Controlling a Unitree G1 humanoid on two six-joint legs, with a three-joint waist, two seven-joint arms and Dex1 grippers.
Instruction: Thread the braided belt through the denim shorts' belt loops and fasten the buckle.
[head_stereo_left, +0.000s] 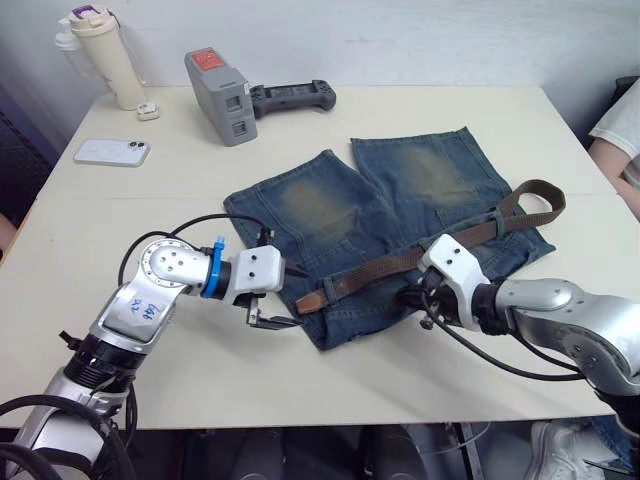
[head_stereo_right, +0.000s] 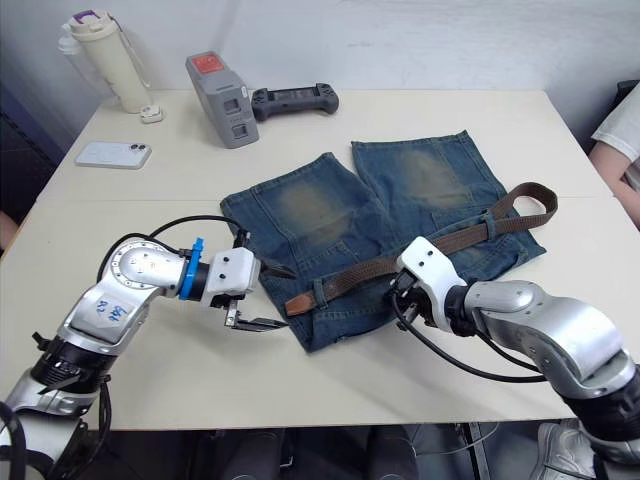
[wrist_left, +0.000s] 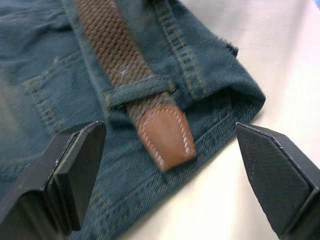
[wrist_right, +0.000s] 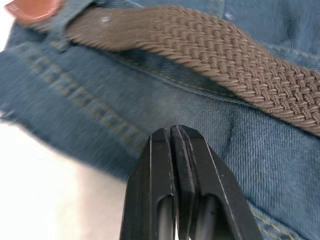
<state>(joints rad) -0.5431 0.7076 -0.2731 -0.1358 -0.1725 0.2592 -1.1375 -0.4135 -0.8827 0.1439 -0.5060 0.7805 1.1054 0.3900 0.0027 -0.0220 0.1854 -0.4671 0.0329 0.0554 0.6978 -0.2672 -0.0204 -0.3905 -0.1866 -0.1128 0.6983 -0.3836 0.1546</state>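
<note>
The denim shorts lie flat mid-table, waistband toward me. The braided belt runs along the waistband, and its far end curls into a loop past the shorts' right side. Its tan leather tip pokes out of a belt loop at the shorts' left corner. My left gripper is open, its fingers on either side of that tip without touching it. My right gripper is shut on the denim below the belt's middle. The buckle is out of view.
At the table's back left stand a cream bottle, a white phone, a grey device and a black controller. A person's sleeve shows at the right edge. Bare tabletop lies left of the shorts.
</note>
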